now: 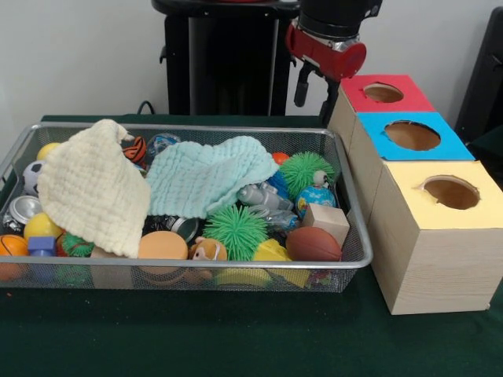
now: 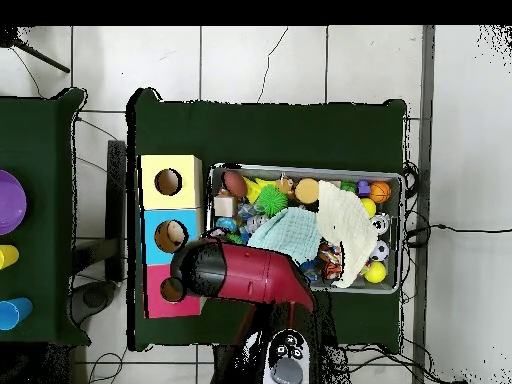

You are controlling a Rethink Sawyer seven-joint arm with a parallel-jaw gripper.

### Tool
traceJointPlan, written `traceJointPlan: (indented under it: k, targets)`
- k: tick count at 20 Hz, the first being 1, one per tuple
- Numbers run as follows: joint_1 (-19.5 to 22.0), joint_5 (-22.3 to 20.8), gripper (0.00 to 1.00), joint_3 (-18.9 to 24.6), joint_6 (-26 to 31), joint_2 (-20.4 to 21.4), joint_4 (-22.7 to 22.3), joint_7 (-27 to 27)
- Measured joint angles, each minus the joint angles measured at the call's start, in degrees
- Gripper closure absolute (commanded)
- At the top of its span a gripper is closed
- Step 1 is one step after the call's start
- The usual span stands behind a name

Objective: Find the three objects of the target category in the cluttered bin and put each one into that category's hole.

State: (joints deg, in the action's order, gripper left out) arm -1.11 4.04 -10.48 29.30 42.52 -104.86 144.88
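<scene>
A dark green bench (image 1: 236,338) against a pale wall carries the cluttered bin (image 1: 355,259) and, just beside it, a row of three wooden boxes with red, blue and yellow tops, each with a round hole. The pincer (image 1: 314,90) hangs above the bench near the red box (image 1: 385,93), beyond the bin's far corner; its tips are spread. It carries nothing that shows, so the step in hand looks like the search or approach for a soft piece. Inside the bin the cream-yellow cloth (image 1: 90,188) lies draped over balls at one end, its long axis running across the bin's width, and a mint-green cloth (image 1: 206,179) lies spread in the middle, running along the bin. The next move likely calls for reaching over the rim and pinching a raised fold of the nearer cloth, clear of the spiky green balls (image 1: 236,230).
</scene>
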Motion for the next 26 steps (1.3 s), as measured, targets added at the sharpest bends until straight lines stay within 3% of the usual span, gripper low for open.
traceJointPlan:
  k: [6, 13, 26]
  targets:
    - [0.78, 0.0, 0.0, 1.08, -0.01, 0.07, 0.0, 0.0]
    - [5.93, -0.41, 0.0, 4.58, 0.08, 0.71, 0.06, 0.0]
    - [12.82, -6.23, 0.0, 7.38, 1.85, 1.06, 0.81, 0.0]
